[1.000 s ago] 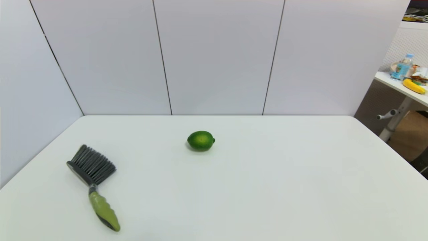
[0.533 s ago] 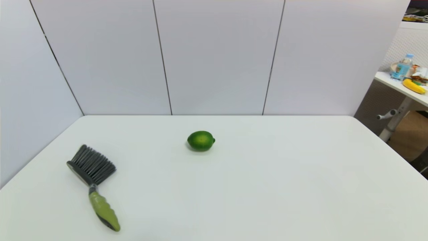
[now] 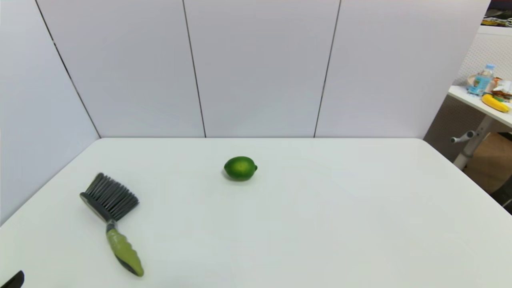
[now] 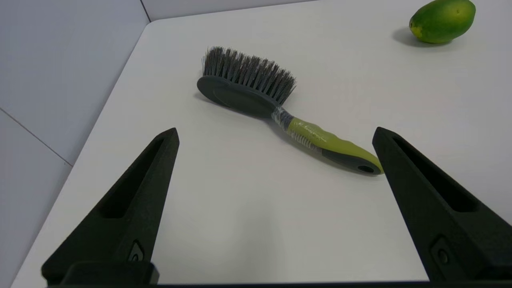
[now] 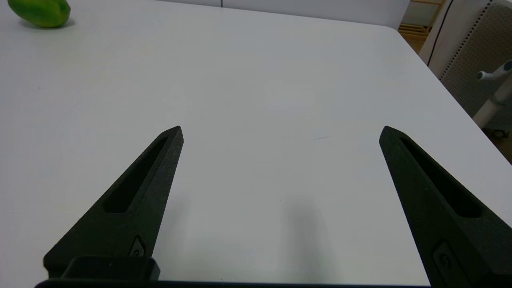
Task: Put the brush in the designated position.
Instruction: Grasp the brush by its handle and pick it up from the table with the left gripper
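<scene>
While the brush (image 3: 111,220) lies flat and untouched at about 8 o'clock on the white surface (image 3: 320,224), its long axis runs from the dark bristle fan at the far end toward 11 o'clock to the lime-green handle tip at the near end toward 5 o'clock. In the left wrist view the brush (image 4: 280,110) sits ahead of the left gripper (image 4: 276,134), whose fingers stand wide apart with nothing between them; the handle tip points toward one of those fingers. The left gripper (image 3: 15,279) barely shows in the head view, at the corner near 7 o'clock, close to the handle end, so the left arm is clearly the nearer one. The right gripper (image 5: 280,132), fingers equally spread and empty, hangs over bare surface well apart from the brush. A lime (image 3: 240,168) rests near the middle, toward 12 o'clock. No marked spot for the brush is visible. Pale wall panels (image 3: 256,68) close the back, and a side table with clutter (image 3: 490,90) stands at 2 o'clock.
</scene>
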You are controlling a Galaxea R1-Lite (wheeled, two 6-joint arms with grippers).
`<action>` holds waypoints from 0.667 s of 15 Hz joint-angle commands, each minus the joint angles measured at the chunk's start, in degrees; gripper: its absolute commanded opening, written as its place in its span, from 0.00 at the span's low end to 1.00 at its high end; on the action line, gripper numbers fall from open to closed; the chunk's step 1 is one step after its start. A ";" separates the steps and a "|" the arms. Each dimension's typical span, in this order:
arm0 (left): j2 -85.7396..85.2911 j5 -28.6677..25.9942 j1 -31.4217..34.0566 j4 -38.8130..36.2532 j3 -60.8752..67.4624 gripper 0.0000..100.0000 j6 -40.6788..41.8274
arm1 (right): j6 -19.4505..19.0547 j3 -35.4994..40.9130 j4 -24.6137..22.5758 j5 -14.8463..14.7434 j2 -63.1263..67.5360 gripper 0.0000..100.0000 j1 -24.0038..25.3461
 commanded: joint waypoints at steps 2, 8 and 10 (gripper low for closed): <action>28.34 -0.71 0.22 -1.84 -15.56 1.00 1.23 | -0.01 0.09 -0.01 0.03 0.07 1.00 0.04; 48.12 -0.62 -1.27 -2.72 -24.96 1.00 1.32 | -0.01 0.09 -0.01 0.03 0.07 1.00 0.04; 52.77 2.01 -3.21 0.00 -29.01 1.00 -1.49 | -0.09 0.09 -0.01 0.03 0.07 1.00 0.04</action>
